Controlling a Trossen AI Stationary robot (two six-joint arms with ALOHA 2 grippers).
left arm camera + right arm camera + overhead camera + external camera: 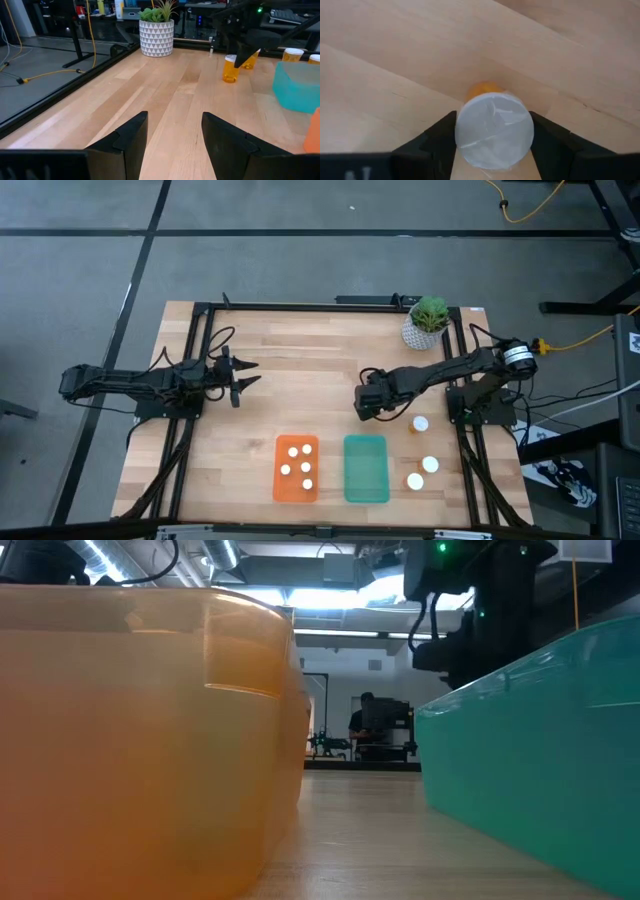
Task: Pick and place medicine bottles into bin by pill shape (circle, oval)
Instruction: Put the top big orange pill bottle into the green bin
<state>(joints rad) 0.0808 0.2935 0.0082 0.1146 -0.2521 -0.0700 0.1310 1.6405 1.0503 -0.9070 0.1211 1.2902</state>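
A medicine bottle [494, 131] with a white cap and an amber body stands upright on the wooden table, seen from straight above in the right wrist view. My right gripper [370, 404] points down over it at the table's middle right, shut on it. My left gripper [174, 135] hangs open and level over the table's left side [240, 380], with nothing between its fingers. Three more medicine bottles [420, 423] [430, 465] [415, 480] stand right of the teal bin [366, 469]. The orange bin [296, 469] holds several small round white discs. My right gripper pinches the bottle's white cap [465, 135] between its two fingers, one on each side of the round rim. The fingers come from above, pointing down. The bottle is upright; the cap hides its base, so whether it still rests on the table cannot be told.
A white patterned pot with a green plant [428, 320] stands at the far right corner. The two bins lie side by side near the front edge, their walls filling the low view [150, 720] [540, 740]. Bare wood lies between the two arms.
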